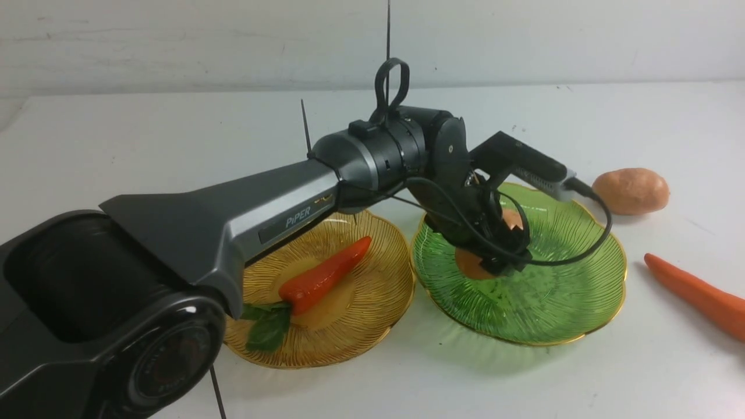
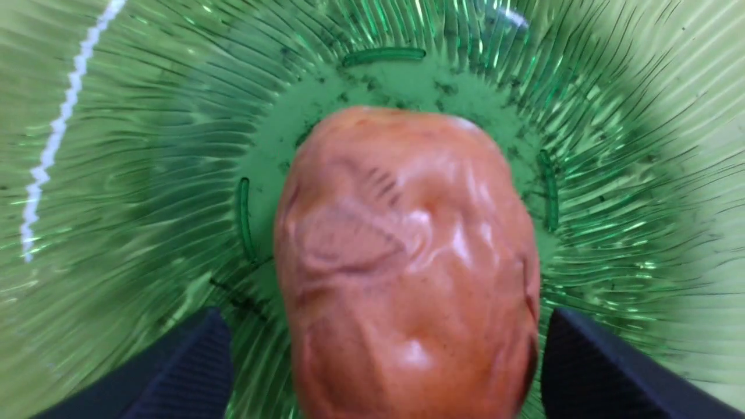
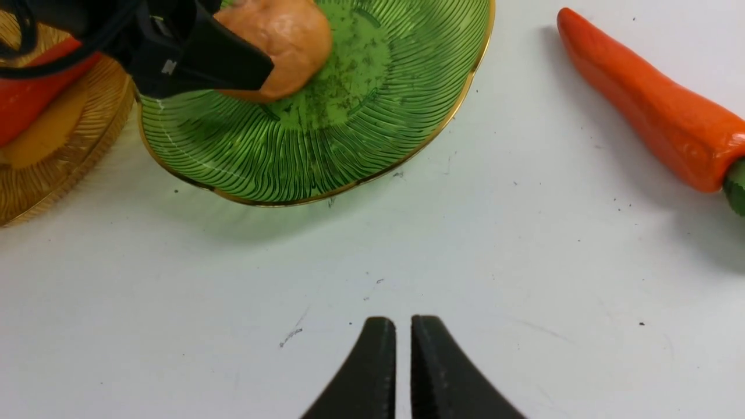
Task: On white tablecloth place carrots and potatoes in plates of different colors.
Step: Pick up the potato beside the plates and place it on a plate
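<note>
The potato (image 2: pixel 407 262) lies in the centre of the green plate (image 1: pixel 559 291), flanked by the left jaws, which are spread wide and released. Whether its skin is quite cleared on the tighter side cannot be told. The step in hand is judged to be the release. It is best finished by lifting the left arm (image 1: pixel 262 215) straight up, so that the glossy, rounded potato is not nudged toward the rim and the black cable (image 1: pixel 609 227) looped above the plate is not dragged across it. The right jaws are clenched on nothing above the bare white tablecloth (image 3: pixel 524 262). One carrot (image 1: pixel 326 276) is laid in the amber plate (image 1: pixel 372 302). A second potato (image 1: pixel 631 190) and a second carrot (image 1: pixel 698 294) lie on the smooth, speck-marked tabletop beside the green plate. A plain pale wall (image 1: pixel 233 41) is seen behind.
</note>
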{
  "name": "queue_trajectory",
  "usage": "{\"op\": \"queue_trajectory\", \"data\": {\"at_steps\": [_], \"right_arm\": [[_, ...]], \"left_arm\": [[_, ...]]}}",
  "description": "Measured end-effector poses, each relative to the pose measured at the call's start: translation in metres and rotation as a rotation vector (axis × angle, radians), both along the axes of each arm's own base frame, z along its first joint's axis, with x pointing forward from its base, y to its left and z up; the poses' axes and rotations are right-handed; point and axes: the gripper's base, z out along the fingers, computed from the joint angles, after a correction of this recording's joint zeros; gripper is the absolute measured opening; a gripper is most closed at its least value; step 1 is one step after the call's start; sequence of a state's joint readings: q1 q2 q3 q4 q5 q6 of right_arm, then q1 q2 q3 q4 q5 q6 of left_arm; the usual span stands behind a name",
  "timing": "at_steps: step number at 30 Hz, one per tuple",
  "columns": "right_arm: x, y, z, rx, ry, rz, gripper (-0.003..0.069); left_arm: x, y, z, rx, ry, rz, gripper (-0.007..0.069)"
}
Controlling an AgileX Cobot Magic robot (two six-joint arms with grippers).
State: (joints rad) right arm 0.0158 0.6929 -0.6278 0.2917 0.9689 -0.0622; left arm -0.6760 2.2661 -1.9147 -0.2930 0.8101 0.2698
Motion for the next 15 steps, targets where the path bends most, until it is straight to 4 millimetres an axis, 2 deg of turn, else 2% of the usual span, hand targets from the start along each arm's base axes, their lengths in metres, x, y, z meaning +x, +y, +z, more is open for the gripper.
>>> {"op": "queue_trajectory", "data": {"at_steps": [7, 9, 11, 14, 15], "right_arm": [[0.0, 0.0, 0.0, 0.0, 0.0, 0.0, 0.0081], [0.0, 0.0, 0.0, 0.0, -0.001, 0.0, 0.0089], [0.001, 0.0, -0.001, 0.0, 0.005, 0.0, 0.0092], [0.007, -0.001, -0.004, -0.018, 0.053, 0.007, 0.0093], [0.009, -0.001, -0.004, -0.03, 0.072, 0.01, 0.0093]], "left_arm": [[0.001, -0.001, 0.007, -0.006, 0.006, 0.011, 0.0683], [0.002, 0.002, 0.023, -0.011, 0.011, 0.021, 0.0669], [0.003, 0.006, 0.049, -0.03, 0.0, 0.029, 0.0619], [0.003, 0.019, 0.085, -0.049, -0.015, 0.049, 0.0514], [0.003, 0.025, 0.1, -0.049, -0.02, 0.051, 0.0451]]}}
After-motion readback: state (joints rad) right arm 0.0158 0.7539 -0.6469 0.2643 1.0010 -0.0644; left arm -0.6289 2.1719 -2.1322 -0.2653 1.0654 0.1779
